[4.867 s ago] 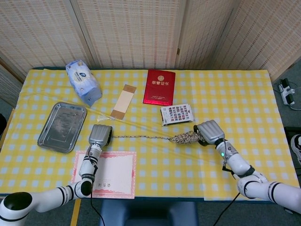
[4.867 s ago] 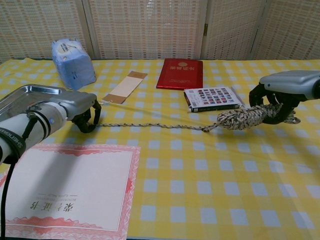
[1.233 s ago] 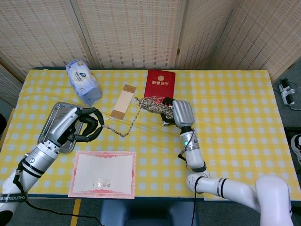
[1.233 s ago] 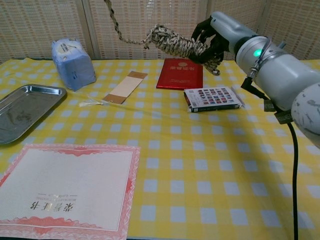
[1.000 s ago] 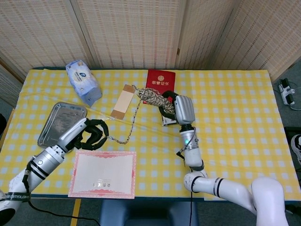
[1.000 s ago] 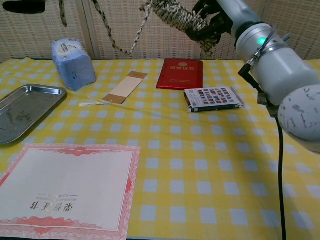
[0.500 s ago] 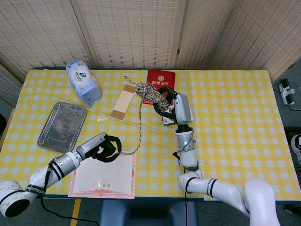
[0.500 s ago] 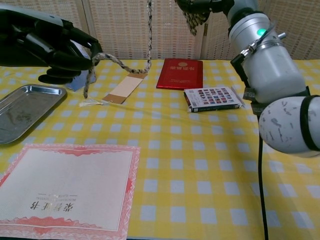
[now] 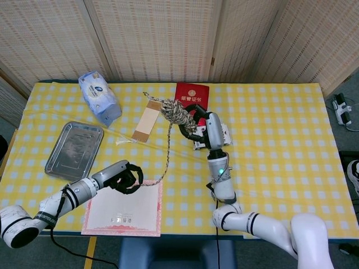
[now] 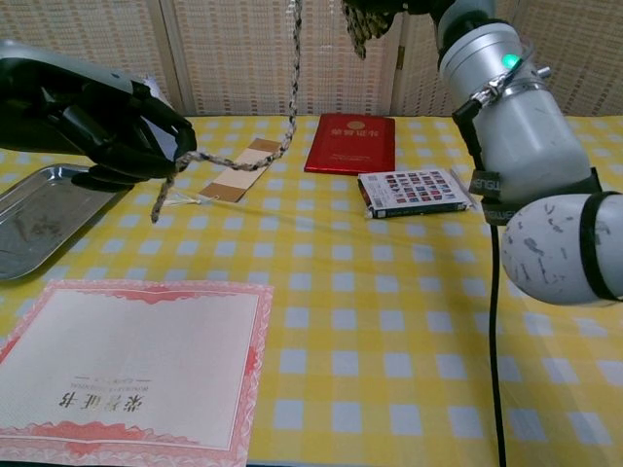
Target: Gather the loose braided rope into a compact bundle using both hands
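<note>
My right hand (image 9: 197, 124) is raised high above the table and holds the bundled part of the braided rope (image 9: 177, 113); in the chest view only a scrap of that bundle (image 10: 358, 27) shows at the top edge. From the bundle a loose strand (image 9: 167, 154) hangs down and runs to my left hand (image 9: 124, 177), which grips its end. In the chest view the left hand (image 10: 107, 122) is dark, fingers curled on the strand (image 10: 234, 161), with a short tail dangling below it.
On the yellow checked table (image 9: 280, 140) lie a steel tray (image 9: 74, 150), a blue wipes pack (image 9: 99, 97), a tan strip (image 9: 147, 120), a red booklet (image 9: 190, 92), a card box (image 10: 415, 191) and a pink-bordered certificate (image 9: 123, 207).
Since a second ago the left hand has sunk a little, still raised in the air, drawing the strand after it. The right hand has stayed raised with the bundle.
</note>
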### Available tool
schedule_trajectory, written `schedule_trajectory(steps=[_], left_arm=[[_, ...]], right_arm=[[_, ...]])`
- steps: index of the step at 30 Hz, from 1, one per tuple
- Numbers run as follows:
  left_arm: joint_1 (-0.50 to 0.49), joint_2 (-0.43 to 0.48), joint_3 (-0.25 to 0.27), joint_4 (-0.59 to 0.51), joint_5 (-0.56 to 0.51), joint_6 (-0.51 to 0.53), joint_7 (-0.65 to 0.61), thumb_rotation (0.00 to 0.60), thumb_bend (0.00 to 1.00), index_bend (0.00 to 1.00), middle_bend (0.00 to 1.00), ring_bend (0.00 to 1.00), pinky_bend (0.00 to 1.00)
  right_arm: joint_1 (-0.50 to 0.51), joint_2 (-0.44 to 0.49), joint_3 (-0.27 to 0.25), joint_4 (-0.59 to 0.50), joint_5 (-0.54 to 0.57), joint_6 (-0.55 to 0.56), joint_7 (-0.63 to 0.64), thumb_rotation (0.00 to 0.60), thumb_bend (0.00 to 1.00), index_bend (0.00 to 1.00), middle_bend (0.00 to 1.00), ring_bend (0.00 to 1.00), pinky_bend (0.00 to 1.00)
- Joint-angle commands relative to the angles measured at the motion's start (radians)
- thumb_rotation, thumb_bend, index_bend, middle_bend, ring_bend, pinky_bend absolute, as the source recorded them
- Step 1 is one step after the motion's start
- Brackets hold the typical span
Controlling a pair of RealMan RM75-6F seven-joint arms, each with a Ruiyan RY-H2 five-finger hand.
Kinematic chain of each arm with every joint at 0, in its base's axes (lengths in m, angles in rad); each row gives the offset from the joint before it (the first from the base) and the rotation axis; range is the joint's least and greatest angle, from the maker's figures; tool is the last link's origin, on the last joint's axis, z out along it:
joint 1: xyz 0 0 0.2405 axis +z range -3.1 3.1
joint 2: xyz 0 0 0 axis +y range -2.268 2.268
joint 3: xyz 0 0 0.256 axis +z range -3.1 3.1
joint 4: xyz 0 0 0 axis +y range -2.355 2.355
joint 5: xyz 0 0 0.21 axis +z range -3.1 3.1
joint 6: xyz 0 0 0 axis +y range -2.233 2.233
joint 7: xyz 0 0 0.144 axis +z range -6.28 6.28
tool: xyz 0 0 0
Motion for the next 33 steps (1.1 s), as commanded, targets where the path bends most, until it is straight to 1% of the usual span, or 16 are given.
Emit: schedule_trajectory(steps=[1,6,9,13,15,19,22,25,29,33], left_arm=[[-0.050,-0.044,0.035,0.077,-0.102,-0.023,0.081,0.600,0.60,0.67,0.92,0.83,0.86],[-0.099,-0.076,0.085,0.151,-0.258,0.002,0.184,0.600,0.60,0.67,0.92,0.83,0.86],[-0.120,-0.089,0.119,0.179,-0.354,0.055,0.256,0.600,0.60,0.67,0.92,0.83,0.86],[-0.151,-0.113,0.168,0.199,-0.489,0.130,0.365,0.600,0.60,0.67,0.92,0.83,0.86],[-0.165,-0.121,0.181,0.202,-0.546,0.156,0.401,0.600,0.60,0.67,0.92,0.83,0.86],[-0.178,-0.135,0.191,0.199,-0.643,0.258,0.484,0.600,0.60,0.67,0.92,0.83,0.86],[-0.174,-0.143,0.182,0.187,-0.691,0.345,0.536,0.600,0.60,0.67,0.92,0.83,0.86],[-0.158,-0.138,0.152,0.163,-0.710,0.403,0.547,0.600,0.60,0.67,0.92,0.83,0.86],[-0.122,-0.121,0.101,0.128,-0.678,0.465,0.534,0.600,0.60,0.67,0.92,0.83,0.86],[-0.081,-0.104,0.056,0.084,-0.610,0.537,0.523,0.600,0.61,0.67,0.93,0.83,0.86]], right_arm=[[-0.039,0.074,-0.034,-0.106,-0.027,-0.050,0.067,0.600,0.75,0.81,0.68,0.75,0.69],[-0.074,0.173,-0.087,-0.214,-0.064,-0.115,0.122,0.600,0.75,0.81,0.69,0.75,0.69],[-0.090,0.237,-0.130,-0.265,-0.101,-0.156,0.153,0.600,0.75,0.82,0.69,0.75,0.69],[-0.102,0.324,-0.183,-0.335,-0.152,-0.218,0.236,0.600,0.75,0.82,0.69,0.75,0.69],[-0.100,0.359,-0.207,-0.360,-0.178,-0.249,0.262,0.600,0.75,0.82,0.69,0.75,0.69],[-0.082,0.440,-0.271,-0.407,-0.241,-0.332,0.275,0.600,0.75,0.82,0.69,0.75,0.69],[-0.065,0.489,-0.310,-0.433,-0.264,-0.395,0.259,0.600,0.75,0.82,0.69,0.75,0.69],[-0.052,0.513,-0.334,-0.450,-0.264,-0.438,0.217,0.600,0.75,0.82,0.69,0.75,0.69],[-0.035,0.519,-0.350,-0.466,-0.242,-0.486,0.154,0.600,0.75,0.82,0.69,0.75,0.69],[-0.019,0.513,-0.351,-0.476,-0.197,-0.529,0.083,0.600,0.75,0.82,0.69,0.76,0.70]])
